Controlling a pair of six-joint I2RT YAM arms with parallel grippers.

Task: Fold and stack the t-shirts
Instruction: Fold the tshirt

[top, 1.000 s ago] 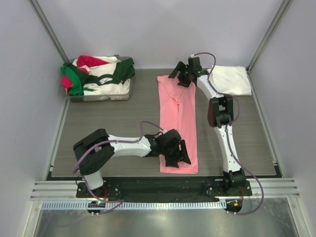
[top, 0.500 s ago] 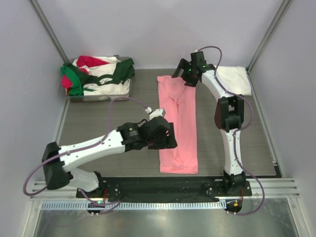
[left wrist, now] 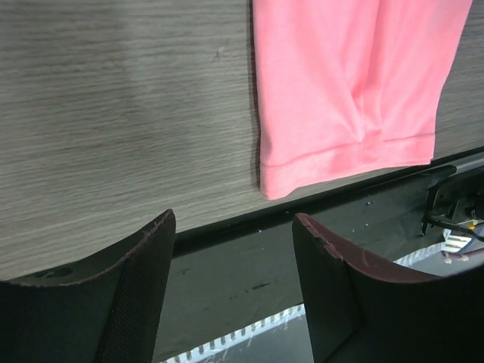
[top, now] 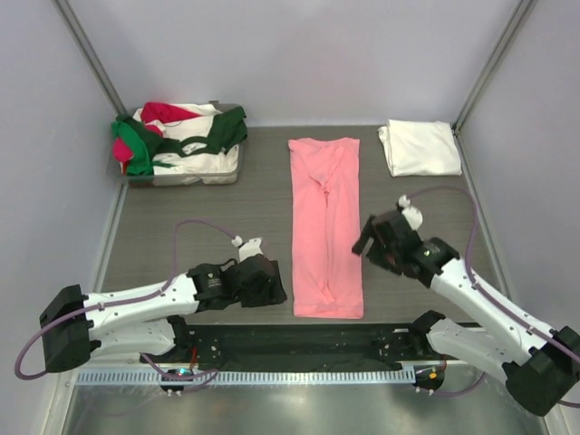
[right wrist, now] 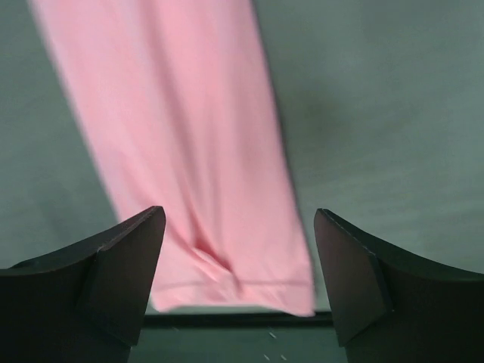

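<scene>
A salmon-pink t-shirt (top: 326, 227) lies flat as a long narrow strip down the middle of the table; its near hem shows in the left wrist view (left wrist: 348, 98) and in the right wrist view (right wrist: 189, 174). A folded white t-shirt (top: 420, 148) lies at the back right. Green, red and white shirts (top: 177, 136) are heaped in a tray at the back left. My left gripper (top: 272, 288) is open and empty, left of the pink shirt's near end. My right gripper (top: 370, 243) is open and empty, just right of the pink shirt.
The shallow tray (top: 186, 177) stands at the back left. A black base rail (top: 299, 343) runs along the table's near edge and shows in the left wrist view (left wrist: 302, 249). Grey walls enclose the table on three sides.
Both arms have pulled back towards the near edge. The right gripper left the pink shirt's far end, the left gripper moved off its near half. The shirt stays flat.
</scene>
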